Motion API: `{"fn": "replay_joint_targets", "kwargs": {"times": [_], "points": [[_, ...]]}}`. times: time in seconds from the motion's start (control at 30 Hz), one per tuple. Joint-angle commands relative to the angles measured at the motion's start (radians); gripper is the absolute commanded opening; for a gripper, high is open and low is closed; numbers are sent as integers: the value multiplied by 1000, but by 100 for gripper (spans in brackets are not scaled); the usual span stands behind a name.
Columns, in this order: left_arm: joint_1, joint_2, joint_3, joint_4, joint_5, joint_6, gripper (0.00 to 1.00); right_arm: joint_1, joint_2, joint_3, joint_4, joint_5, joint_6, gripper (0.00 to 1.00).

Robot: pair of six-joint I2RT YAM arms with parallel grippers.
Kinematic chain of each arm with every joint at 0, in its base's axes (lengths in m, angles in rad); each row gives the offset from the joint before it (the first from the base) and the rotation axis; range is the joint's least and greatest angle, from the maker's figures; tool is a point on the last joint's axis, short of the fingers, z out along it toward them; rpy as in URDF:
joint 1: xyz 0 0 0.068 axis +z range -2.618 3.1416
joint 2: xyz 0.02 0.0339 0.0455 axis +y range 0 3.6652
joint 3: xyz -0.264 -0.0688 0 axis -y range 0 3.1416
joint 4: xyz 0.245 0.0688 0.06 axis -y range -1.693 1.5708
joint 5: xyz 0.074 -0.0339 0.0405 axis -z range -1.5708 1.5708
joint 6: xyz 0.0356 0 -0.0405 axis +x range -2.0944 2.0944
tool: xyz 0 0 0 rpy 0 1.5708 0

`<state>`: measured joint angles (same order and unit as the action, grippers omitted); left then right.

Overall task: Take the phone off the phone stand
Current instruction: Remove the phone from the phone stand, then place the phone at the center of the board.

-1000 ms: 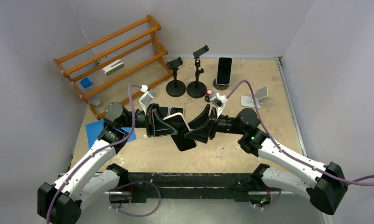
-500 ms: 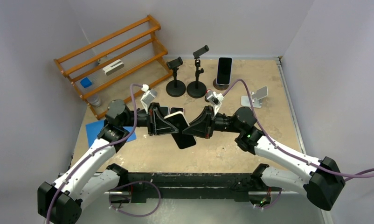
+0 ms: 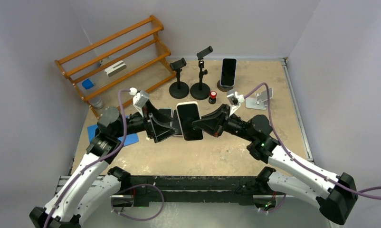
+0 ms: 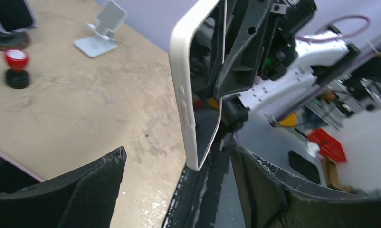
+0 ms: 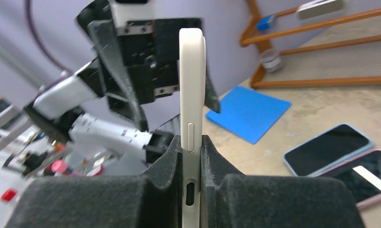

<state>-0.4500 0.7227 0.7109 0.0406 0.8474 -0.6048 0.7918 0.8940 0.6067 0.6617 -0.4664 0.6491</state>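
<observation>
While the right gripper (image 5: 192, 159) pinches the phone (image 5: 192, 95) tight by its long side edge, holding it in the air above the table (image 3: 226, 156) and well clear of the stands (image 3: 179, 78), the left gripper (image 4: 179, 164) gapes wide around it, gripping nothing. That split suggests a handover: one arm bears the phone so the other can back off.

Right wrist view: the right gripper (image 5: 192, 147) covers the lower faces of the phone (image 5: 191, 71). Top view: the left gripper (image 3: 172, 127) partly hides the loose phones (image 3: 166, 113) beneath it.
</observation>
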Motion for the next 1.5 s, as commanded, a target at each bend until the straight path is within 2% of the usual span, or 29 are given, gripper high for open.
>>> {"fn": "replay_joint_targets", "kwargs": {"times": [0.0,0.17,0.33,0.47,0.73,1.13,1.47], "points": [[4,-101,44,-155,-263,76,81,1,-65,-18,-30,302,23,0],[4,-160,47,-247,-492,121,84,0,-27,-24,-99,414,35,0],[4,-168,44,-268,-567,177,84,-11,14,-83,-60,460,66,0],[4,-129,45,-269,-566,177,84,-47,65,-148,-5,450,107,0],[4,-18,100,-226,-541,155,82,-191,233,-236,173,290,261,0],[4,-39,19,-203,-481,161,80,-209,562,-167,320,230,296,0],[4,-46,20,-208,-463,160,80,-210,714,-135,430,222,393,0]]}}
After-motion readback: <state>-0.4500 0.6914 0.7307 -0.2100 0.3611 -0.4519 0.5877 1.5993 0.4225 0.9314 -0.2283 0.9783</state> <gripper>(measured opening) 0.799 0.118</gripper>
